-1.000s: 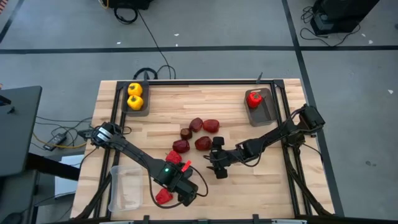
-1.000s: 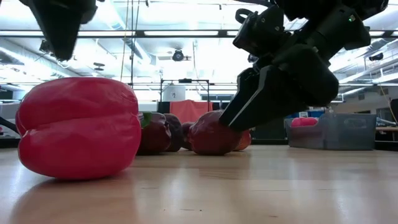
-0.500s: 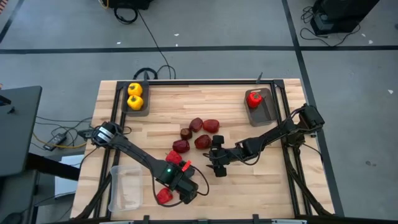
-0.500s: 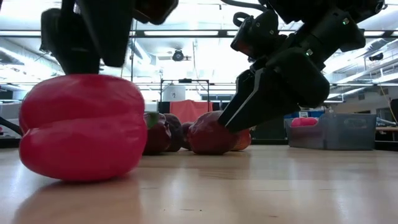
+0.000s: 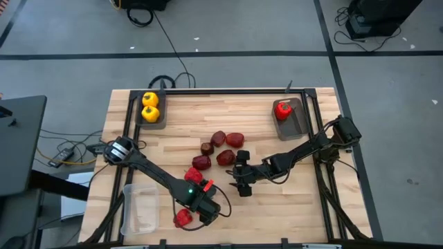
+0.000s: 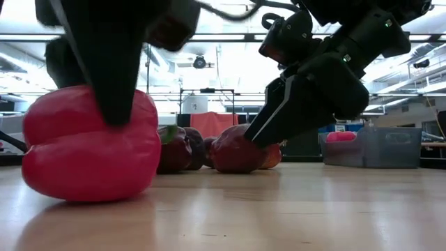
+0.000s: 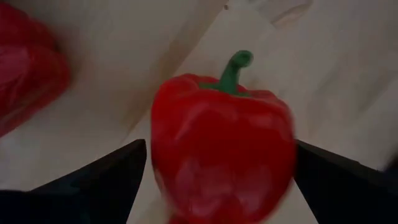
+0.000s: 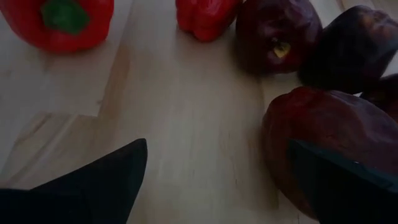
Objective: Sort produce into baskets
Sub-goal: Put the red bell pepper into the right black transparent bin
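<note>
A glossy red bell pepper [image 7: 224, 143] lies on its side near the table's front, stem [image 7: 235, 68] level. My left gripper [image 5: 188, 214] points down over it, open, one finger on each side of the pepper [image 6: 90, 146]. My right gripper [image 5: 242, 189] is open at mid-table, slanting down beside the maroon fruits [image 5: 220, 149]. The nearest fruit [image 8: 323, 149] lies by one finger; I cannot tell whether they touch. Two yellow peppers [image 5: 150, 107] sit in the far-left dark basket [image 5: 160, 119]. One red pepper [image 5: 282, 109] sits in the far-right dark basket [image 5: 297, 119].
A clear basket [image 5: 140, 209] stands at the front left, next to my left arm. Another red pepper [image 5: 193, 175] lies between the left gripper and the fruit cluster. Bare wood spreads at the front right and far middle of the table.
My left gripper has come down onto the red pepper near the front edge, so its fingers now reach past the pepper's top on both sides. The pepper has stayed where it was.
</note>
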